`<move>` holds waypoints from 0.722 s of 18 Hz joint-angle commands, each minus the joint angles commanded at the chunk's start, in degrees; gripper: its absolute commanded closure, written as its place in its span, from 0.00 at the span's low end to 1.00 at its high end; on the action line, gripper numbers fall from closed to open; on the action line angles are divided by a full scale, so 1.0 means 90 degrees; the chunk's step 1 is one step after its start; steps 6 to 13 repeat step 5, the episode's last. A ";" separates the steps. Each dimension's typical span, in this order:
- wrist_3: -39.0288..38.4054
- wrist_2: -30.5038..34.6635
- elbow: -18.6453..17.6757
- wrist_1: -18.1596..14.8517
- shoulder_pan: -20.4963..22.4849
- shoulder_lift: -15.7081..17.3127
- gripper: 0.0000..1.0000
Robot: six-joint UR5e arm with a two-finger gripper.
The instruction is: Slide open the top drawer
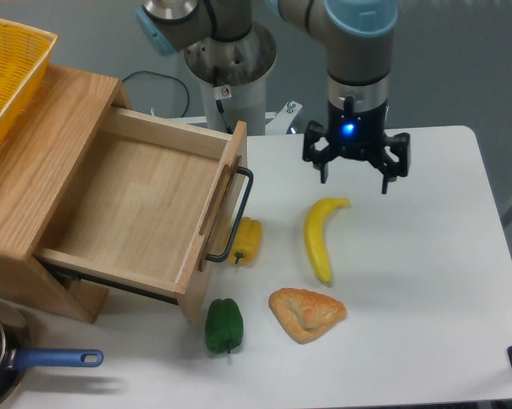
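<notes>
Top drawer (pixel 136 204), shallow light oak with a black bar handle (pixel 236 213), juts fully out of its cabinet — job looks done; our two-finger gripper (pixel 355 175) hangs spread, empty, above the banana (pixel 319 239) — we need only retreat.

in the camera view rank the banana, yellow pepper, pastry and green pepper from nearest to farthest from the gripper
Measured from the gripper, which hangs open over the table:
1. banana, just below it in the image
2. yellow pepper, to the image-left, beside the drawer handle
3. pastry, lower, past the banana's end
4. green pepper, lowest and image-left
</notes>
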 joint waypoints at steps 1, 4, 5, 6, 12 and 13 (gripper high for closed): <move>0.0252 0.0097 -0.0059 -0.0107 0.0020 -0.0039 0.00; 0.1112 0.0643 -0.0274 -0.0225 0.0068 -0.0224 0.00; 0.1162 0.0683 -0.0293 -0.0235 0.0088 -0.0244 0.00; 0.1162 0.0683 -0.0293 -0.0235 0.0088 -0.0244 0.00; 0.1162 0.0683 -0.0293 -0.0235 0.0088 -0.0244 0.00; 0.1162 0.0683 -0.0293 -0.0235 0.0088 -0.0244 0.00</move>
